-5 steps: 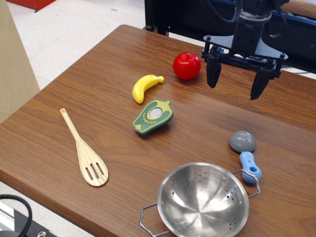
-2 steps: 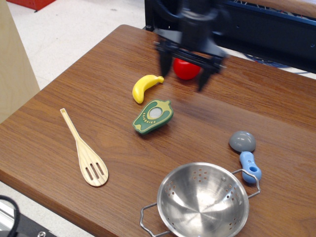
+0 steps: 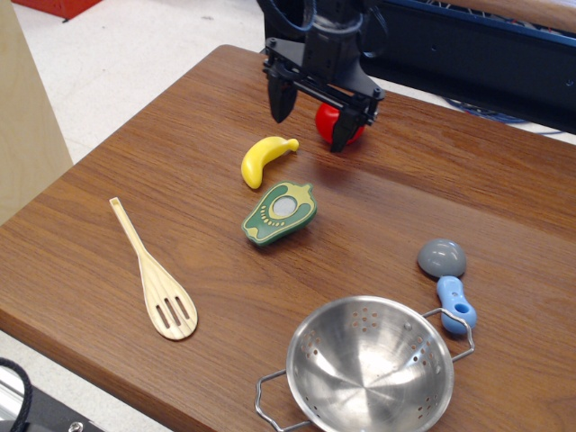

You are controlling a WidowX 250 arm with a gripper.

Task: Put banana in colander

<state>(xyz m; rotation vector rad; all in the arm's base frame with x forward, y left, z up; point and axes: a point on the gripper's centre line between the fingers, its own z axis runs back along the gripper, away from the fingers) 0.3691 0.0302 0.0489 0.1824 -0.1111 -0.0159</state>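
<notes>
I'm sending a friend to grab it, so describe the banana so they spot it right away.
Start at the steel colander on the table's near edge, then look to the far side, just below the open gripper. The banana lies beside the green avocado half: the only plain bright yellow, curved piece.

Black robot arm with a two-fingered gripper

The gripper is matte black all over: a flat, wide crossbar carries two short, tapered fingers, one at each end, both narrowing to blunt tips. Small round screw heads dot the ends of the crossbar. Above it rises a dark, boxy wrist section, slightly greyer in tone. Thin black cables loop around the top of the wrist. No lettering or markings can be made out.
</notes>
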